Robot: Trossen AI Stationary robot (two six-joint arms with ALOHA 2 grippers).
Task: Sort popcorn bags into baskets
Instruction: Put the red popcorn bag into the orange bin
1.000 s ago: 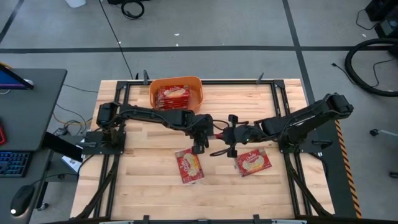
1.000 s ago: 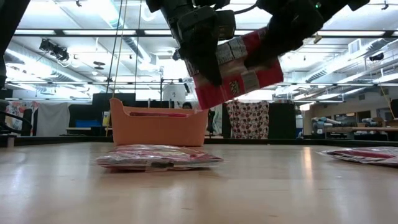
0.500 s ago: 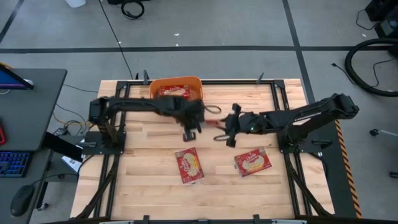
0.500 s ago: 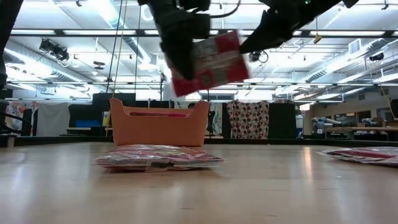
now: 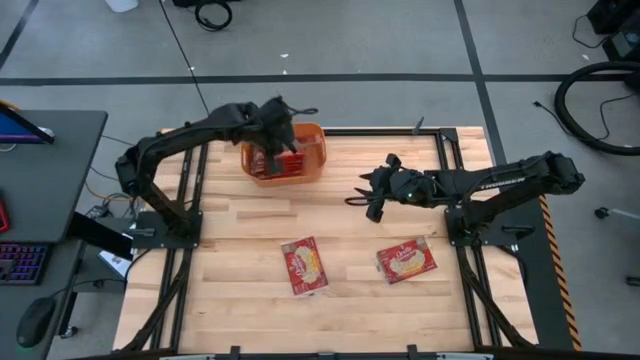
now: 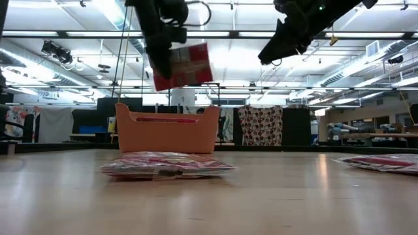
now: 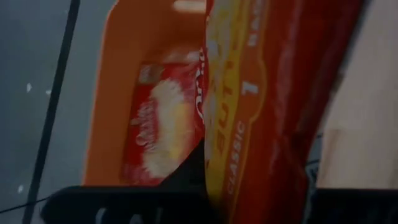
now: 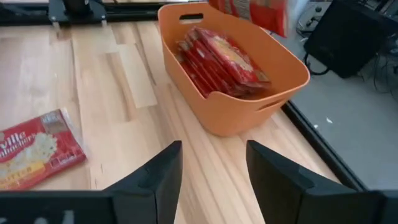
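A red popcorn bag (image 6: 183, 66) hangs over the orange basket (image 6: 166, 128) at the table's far edge, with my left gripper (image 5: 274, 150) shut on it. Inside the basket (image 8: 239, 109) lies a stack of popcorn bags (image 8: 222, 61). Two more bags (image 5: 305, 265) (image 5: 405, 260) lie flat on the table nearer the front. My right gripper (image 5: 370, 192) hangs open over the table's middle, right of the basket, with nothing between its fingers (image 8: 163, 176). My left gripper pinches the popcorn bag between its two fingers at the bag's upper end (image 6: 164, 57). The fingers come from above, pointing down. The bag hangs below them, tilted, clear of the basket and above its opening (image 7: 261, 106).
The basket sits against the table's far rail (image 5: 370, 131), left of centre. Bare wood lies between the basket and the two loose bags. A desk with a keyboard (image 5: 20, 262) stands off the table's left side.
Both grippers were on the bag over the table's middle. My right gripper has opened and let go, drifting a little toward the far edge. My left gripper has carried the bag up and toward the far left, until it hangs over the basket.
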